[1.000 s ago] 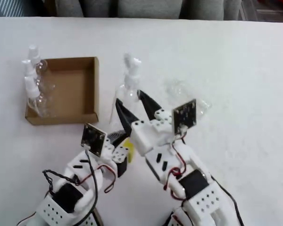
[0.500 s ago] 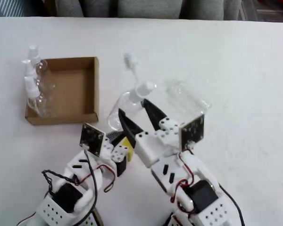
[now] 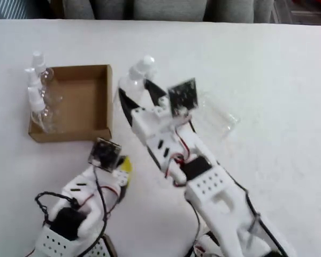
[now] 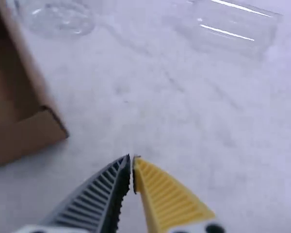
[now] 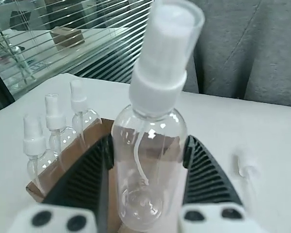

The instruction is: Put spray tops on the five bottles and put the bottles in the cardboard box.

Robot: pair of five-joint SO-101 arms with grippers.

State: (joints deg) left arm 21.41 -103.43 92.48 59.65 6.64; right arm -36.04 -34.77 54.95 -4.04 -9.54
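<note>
The cardboard box [image 3: 77, 101] sits left on the table [image 3: 267, 64], with three bottles [image 3: 37, 96] in a row along its left wall. Just right of it the right gripper [image 3: 134, 88] holds an upright bottle [image 3: 132, 77]. Farther right is a lying bottle [image 3: 216, 115]. The left gripper [image 4: 132, 162] hangs before the box.

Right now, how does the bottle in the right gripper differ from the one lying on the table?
The gripped bottle wears a white spray top; the lying bottle shows none. The gripped bottle stands roughly upright in the right gripper; the lying bottle rests on its side, untouched. Both are clear and outside the cardboard box.
</note>
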